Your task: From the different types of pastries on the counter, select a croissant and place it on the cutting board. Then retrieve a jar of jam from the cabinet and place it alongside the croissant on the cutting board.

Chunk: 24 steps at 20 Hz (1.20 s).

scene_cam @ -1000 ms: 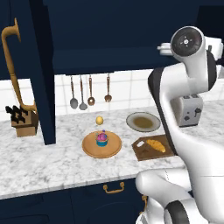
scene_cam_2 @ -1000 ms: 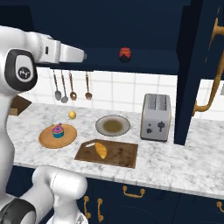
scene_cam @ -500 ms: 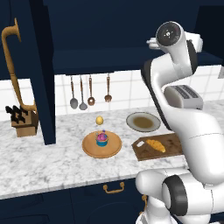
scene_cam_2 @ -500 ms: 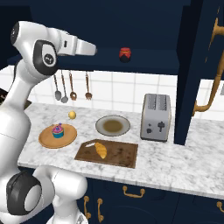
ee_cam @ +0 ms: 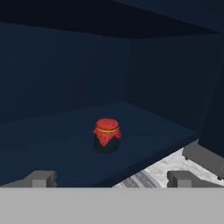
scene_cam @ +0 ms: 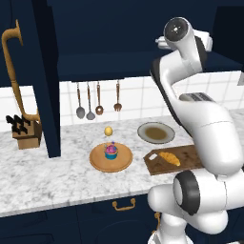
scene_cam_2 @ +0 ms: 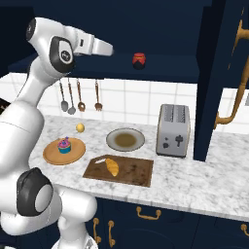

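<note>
The croissant (scene_cam: 170, 158) (scene_cam_2: 112, 167) lies on the dark cutting board (scene_cam: 187, 152) (scene_cam_2: 133, 171), towards its left end. The jar of jam (scene_cam_2: 139, 60) (ee_cam: 106, 135), red with a dark body, stands upright on the shelf of the navy cabinet (scene_cam_2: 165, 68) (ee_cam: 57, 148). My gripper (scene_cam_2: 110, 48) (ee_cam: 111, 179) is raised to shelf height, left of the jar and pointing at it, still some way off. Its fingertips (ee_cam: 41, 178) stand wide apart, open with nothing between them. The cupcake (scene_cam: 111, 150) (scene_cam_2: 64, 145) and the bun (scene_cam: 108, 130) (scene_cam_2: 80, 128) are on the counter (scene_cam: 57, 176) (scene_cam_2: 194, 185).
The cupcake sits on a round light-wood plate (scene_cam: 97, 163) (scene_cam_2: 51, 155). A grey plate (scene_cam: 156, 132) (scene_cam_2: 125, 139) lies behind the board, with a toaster (scene_cam_2: 173, 130) to its right. Utensils (scene_cam: 97, 100) (scene_cam_2: 80, 97) hang on the tiled wall; a knife block (scene_cam: 26, 131) stands far left.
The arm has swung upward and the hand has moved up and right toward the jar in the cabinet. The jaws have stayed open.
</note>
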Tool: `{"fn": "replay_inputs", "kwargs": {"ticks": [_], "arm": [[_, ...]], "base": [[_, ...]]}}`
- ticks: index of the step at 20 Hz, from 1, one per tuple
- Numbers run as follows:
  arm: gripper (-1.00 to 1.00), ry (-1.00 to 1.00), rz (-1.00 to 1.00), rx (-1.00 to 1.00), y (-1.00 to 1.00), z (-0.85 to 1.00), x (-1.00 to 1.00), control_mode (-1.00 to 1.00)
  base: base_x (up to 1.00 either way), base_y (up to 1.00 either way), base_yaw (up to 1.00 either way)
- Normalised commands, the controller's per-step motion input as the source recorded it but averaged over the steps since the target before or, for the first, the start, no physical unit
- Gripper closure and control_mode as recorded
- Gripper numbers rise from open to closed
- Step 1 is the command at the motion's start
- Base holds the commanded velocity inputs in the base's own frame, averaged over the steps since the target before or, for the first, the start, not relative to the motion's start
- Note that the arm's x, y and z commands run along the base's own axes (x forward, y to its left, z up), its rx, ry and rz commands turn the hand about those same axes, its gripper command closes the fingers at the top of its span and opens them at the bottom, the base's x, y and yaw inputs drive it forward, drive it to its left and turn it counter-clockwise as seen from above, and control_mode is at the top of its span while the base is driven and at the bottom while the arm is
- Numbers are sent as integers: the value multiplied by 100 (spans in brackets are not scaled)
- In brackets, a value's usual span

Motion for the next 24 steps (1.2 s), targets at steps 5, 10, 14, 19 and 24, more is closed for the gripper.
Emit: {"fn": "replay_inputs", "kwargs": {"ticks": [5,10,14,19,24], "arm": [[-100,3,-1,0,-3,-1,49,-100],[-100,11,-9,0,-7,-1,19,-100],[-100,5,-10,0,-18,-6,28,-100],[-100,0,-3,0,-25,-30,37,-100],[-100,0,0,2,-21,-17,29,-100]], "base": [[0,0,0],[0,0,0],[0,0,0],[0,0,0],[0,0,0]]}}
